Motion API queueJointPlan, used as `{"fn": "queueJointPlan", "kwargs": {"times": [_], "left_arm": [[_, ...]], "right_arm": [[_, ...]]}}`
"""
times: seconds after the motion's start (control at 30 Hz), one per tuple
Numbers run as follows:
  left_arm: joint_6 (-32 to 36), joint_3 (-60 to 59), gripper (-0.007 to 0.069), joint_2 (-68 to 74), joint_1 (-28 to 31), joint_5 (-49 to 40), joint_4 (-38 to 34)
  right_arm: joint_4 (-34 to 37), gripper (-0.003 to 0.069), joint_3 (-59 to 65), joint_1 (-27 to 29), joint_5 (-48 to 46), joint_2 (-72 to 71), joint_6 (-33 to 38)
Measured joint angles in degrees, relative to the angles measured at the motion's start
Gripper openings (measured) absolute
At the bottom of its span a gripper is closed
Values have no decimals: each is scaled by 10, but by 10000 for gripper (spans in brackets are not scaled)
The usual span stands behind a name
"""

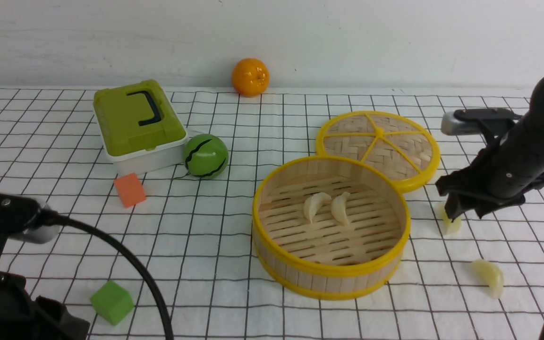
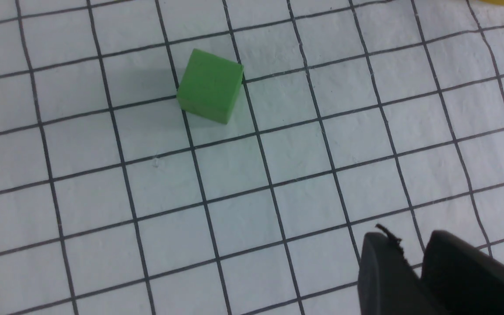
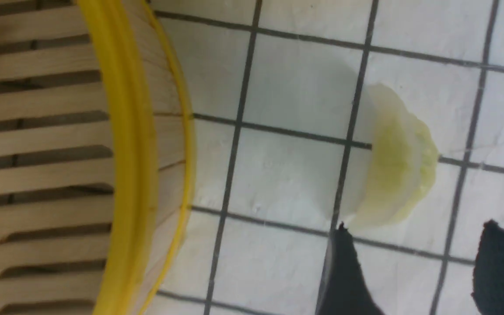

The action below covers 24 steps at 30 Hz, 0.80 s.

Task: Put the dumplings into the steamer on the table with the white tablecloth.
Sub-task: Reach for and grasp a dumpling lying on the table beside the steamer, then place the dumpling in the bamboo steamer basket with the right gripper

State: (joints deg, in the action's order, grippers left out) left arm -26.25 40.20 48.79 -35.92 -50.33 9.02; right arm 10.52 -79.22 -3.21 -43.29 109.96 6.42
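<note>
The steamer (image 1: 300, 278) stands in the middle of the table's white checked tablecloth (image 1: 206, 236). Two dumplings (image 1: 316, 206) (image 1: 341, 208) lie side by side on its slatted floor. A third dumpling (image 1: 452, 224) lies on the cloth just right of the steamer, and my right gripper (image 1: 464, 213) hovers open right over it. In the right wrist view this dumpling (image 3: 394, 162) lies just beyond the open right gripper (image 3: 414, 238), beside the steamer's rim (image 3: 125, 153). A fourth dumpling (image 1: 489, 277) lies nearer the front right. My left gripper (image 2: 409, 251) is shut and empty, raised at the front left.
The woven lid (image 1: 378, 146) lies behind the steamer, touching it. An orange (image 1: 250, 77) sits by the back wall. A green box (image 1: 137, 123), a green striped ball (image 1: 205, 156) and an orange cube (image 1: 130, 189) are at the left. A green cube (image 1: 111, 302) (image 2: 210, 85) lies near my left gripper.
</note>
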Motion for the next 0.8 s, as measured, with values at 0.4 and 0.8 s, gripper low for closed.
{"fn": "queueJointPlan", "kwargs": {"times": [0.4, 0.8], "left_arm": [[-2, -1, 145, 0, 0, 29, -2], [-2, -1, 145, 0, 0, 29, -7]], "right_arm": [[-7, 318, -43, 0, 23, 73, 0], [-13, 201, -52, -6, -29, 16, 0]]}}
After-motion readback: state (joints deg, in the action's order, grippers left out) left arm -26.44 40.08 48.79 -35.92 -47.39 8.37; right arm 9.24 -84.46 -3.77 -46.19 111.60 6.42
